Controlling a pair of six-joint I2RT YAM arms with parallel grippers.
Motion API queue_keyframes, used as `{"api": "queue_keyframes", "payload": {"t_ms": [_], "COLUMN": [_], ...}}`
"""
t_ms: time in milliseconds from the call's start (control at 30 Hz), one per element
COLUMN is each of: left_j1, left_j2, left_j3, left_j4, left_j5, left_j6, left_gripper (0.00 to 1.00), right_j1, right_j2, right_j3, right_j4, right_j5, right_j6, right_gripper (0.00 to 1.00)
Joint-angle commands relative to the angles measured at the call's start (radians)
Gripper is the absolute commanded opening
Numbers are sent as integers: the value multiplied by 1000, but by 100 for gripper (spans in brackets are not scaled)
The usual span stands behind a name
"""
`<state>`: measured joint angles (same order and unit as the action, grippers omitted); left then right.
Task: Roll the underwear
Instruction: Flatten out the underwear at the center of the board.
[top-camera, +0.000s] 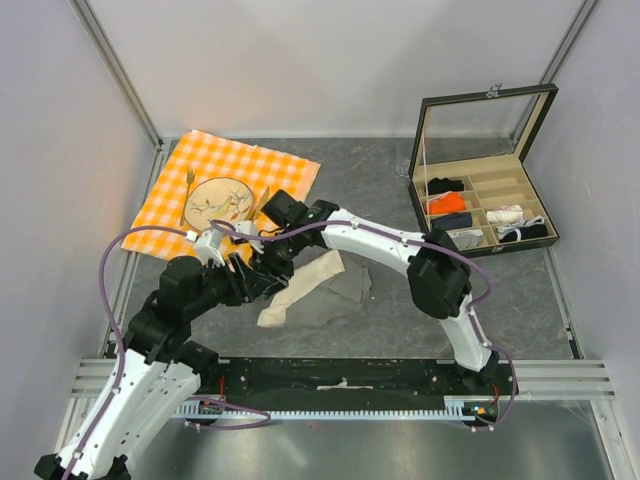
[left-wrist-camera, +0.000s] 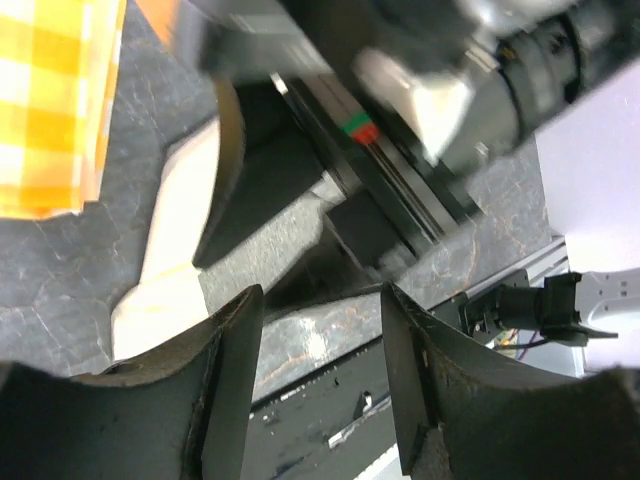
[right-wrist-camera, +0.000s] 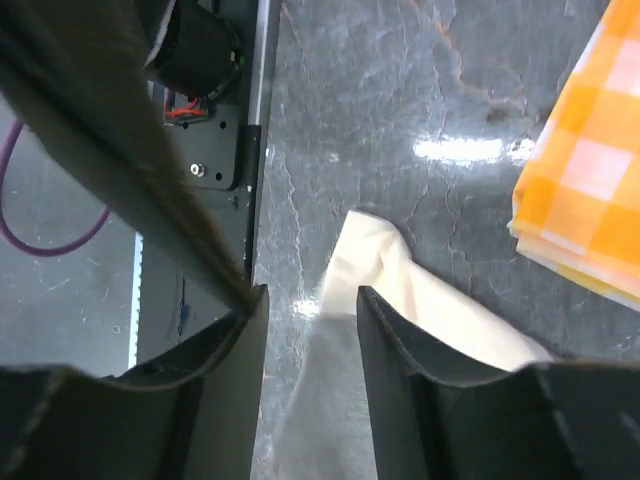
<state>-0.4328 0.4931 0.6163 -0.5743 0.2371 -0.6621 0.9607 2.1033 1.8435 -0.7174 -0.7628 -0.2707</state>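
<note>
My left gripper (left-wrist-camera: 320, 300) holds its jaws apart on nothing. My right gripper (right-wrist-camera: 312, 300) is parted too, with the cream-white strip (right-wrist-camera: 400, 290) of the soft mid-grey cloth underwear (top-camera: 335, 290) well below it, not in the gap. The garment lies loose at frame centre, unrolled, so I judge all the rolling is left. An orange-and-white checked cloth (top-camera: 250, 165) sits upper left and a black compartment box (top-camera: 420, 200) on the right. My arms crowd each other.

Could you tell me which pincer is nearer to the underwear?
Right. The right pincer hovers by the cream edge of the underwear; the left pincer hovers beside that edge, not over it.
</note>
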Motion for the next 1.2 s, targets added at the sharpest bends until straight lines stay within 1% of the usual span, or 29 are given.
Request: {"api": "queue_keyframes", "payload": {"t_ms": [0,67,133,167,200,233,267,300,367,400,500,667,733,800,833,1000,1100,1133,1167], "left_j1": [2,2,2,2,2,2,2,2,2,2,2,0,0,0,0,-1,0,0,-1], "left_j2": [-48,-60,-48,-39,-25,7,28,47,106,123,180,229,257,283,294,351,392,404,421], "left_j3": [31,5,-13,-27,-32,-33,-33,-32,-30,-30,-38,-55,-61,-63,-64,-64,-66,-70,-72], "left_j4": [-70,-75,-53,-45,-38,-29,-29,-29,-30,-30,-41,-53,-53,-53,-53,-49,-42,-38,-35], "left_j5": [-31,-36,-35,-27,-21,-15,-7,1,27,34,59,68,62,53,41,2,-24,-33,-38], "left_j6": [-48,-57,-59,-59,-57,-54,-50,-45,-39,-39,-48,-71,-79,-80,-83,-85,-88,-91,-94], "left_gripper": [58,59,60,60,60,60,60,59,58,58,57,57,57,56,56,56,56,56,56], "right_j1": [-66,-135,-206,-226,-261,-272,-277,-280,-280,-281,-293,-312,-315,-316,-318,-336,-338,-338,-338], "right_j2": [6,-64,-112,-155,-172,-189,-216,-229,-258,-259,-238,-140,-85,-52,-31,-12,-17,-25,-28], "right_j3": [-4,-44,-108,-128,-166,-190,-214,-274,-335,-374,-382,-317,-273,-251,-250,-268,-279,-282,-285], "right_j4": [4,6,1,-8,-26,-43,-57,-65,-68,-68,-70,-82,-80,-70,-50,-4,-5,-10,-14], "right_j5": [-76,-66,-37,21,46,78,174,209,267,310,323,295,304,315,329,309,258,246,223], "right_j6": [41,-5,-47,-117,-169,-236,-289,-424,-548,-649,-748,-768,-716,-676,-629,-550,-526,-522,-513], "right_gripper": [53,60,62,63,64,64,64,64,65,65,66,65,61,60,59,57,49,41,36]}}
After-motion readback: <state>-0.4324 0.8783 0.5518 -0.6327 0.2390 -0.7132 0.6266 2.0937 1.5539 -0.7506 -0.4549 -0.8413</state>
